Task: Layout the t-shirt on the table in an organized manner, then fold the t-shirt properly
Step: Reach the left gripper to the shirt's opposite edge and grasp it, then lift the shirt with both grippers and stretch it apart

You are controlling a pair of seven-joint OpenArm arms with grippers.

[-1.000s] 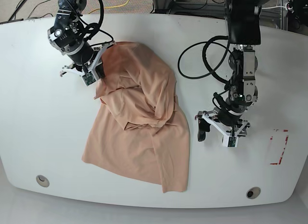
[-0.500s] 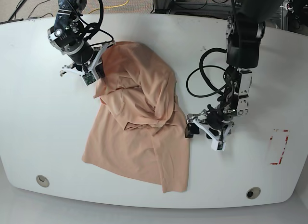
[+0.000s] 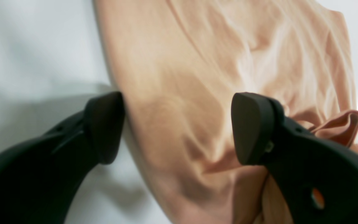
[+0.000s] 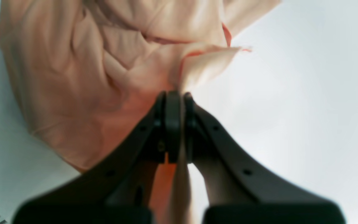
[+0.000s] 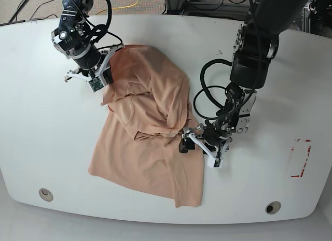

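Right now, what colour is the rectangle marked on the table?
Red, in broken strips; the base view shows the rectangle best.

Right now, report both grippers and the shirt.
Right gripper: clamped on shirt. Left gripper: open over shirt's edge. Shirt: bunched, unfolded.

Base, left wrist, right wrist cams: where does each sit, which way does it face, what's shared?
Base: high over the white tabletop, facing down; both black arms show.
Left wrist: on the left arm, looking past its open gripper at the peach t-shirt edge; black fingers show.
Right wrist: on the right arm, looking along its gripper, black fingers pinching a t-shirt fold.
Shared: both wrist views show t-shirt and tabletop.
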